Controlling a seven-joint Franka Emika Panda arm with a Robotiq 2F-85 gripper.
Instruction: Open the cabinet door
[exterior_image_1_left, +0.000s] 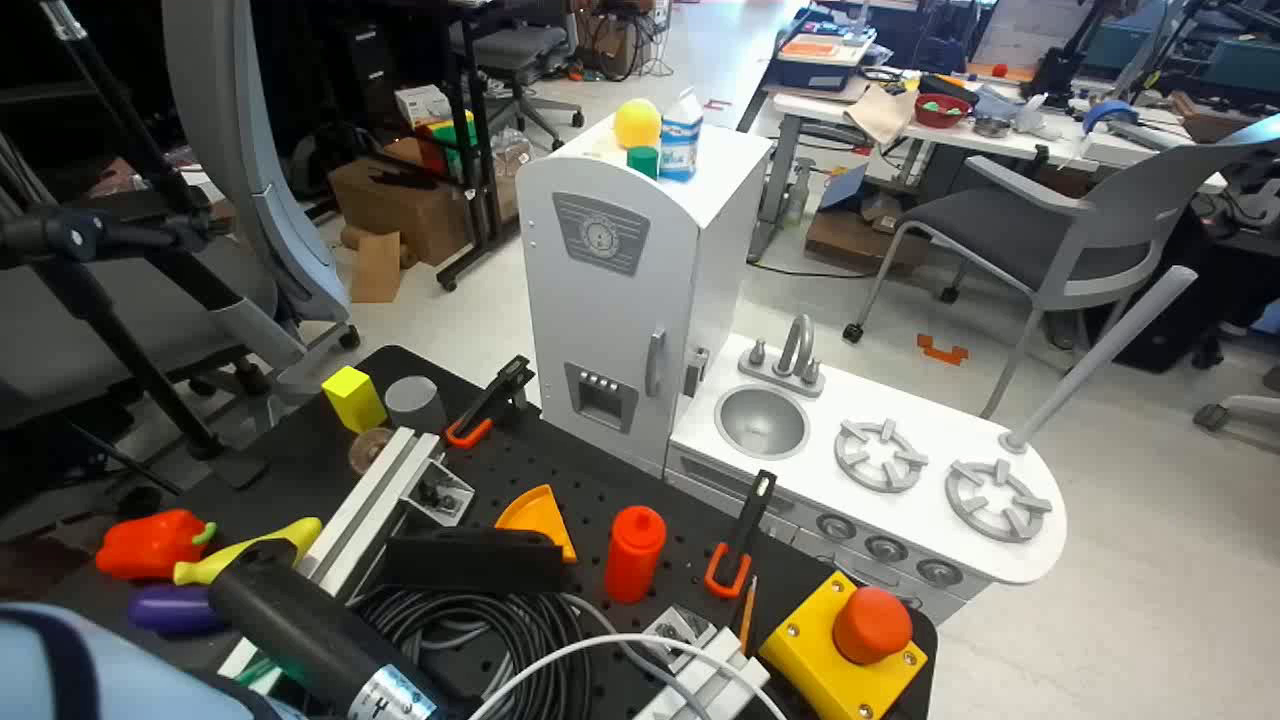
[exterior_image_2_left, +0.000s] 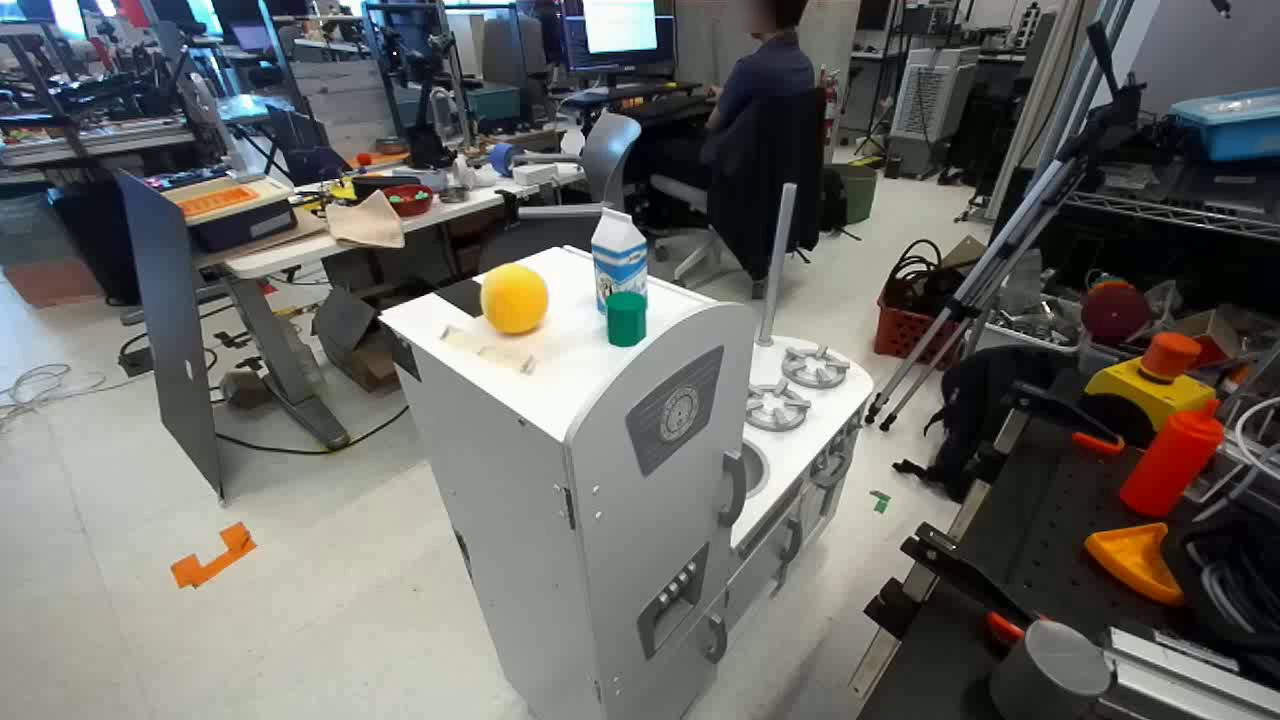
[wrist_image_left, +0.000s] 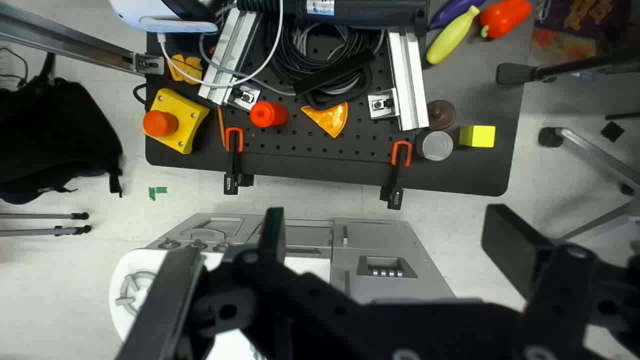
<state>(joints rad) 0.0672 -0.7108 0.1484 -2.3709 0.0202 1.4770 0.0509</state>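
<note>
The cabinet door is the tall white-grey front panel of the toy kitchen's tower. It looks shut and flush in both exterior views, and shows again here. Its grey vertical handle is on the edge near the sink, also seen in an exterior view. In the wrist view the door and its handle lie below the jaws, partly hidden by the gripper body. My gripper is wide open, holds nothing and appears above the toy kitchen. It does not show in the exterior views.
A yellow ball, a milk carton and a green cylinder stand on the tower. The low counter with sink and burners adjoins it. A black table with clamps, a red bottle and toy food faces the door.
</note>
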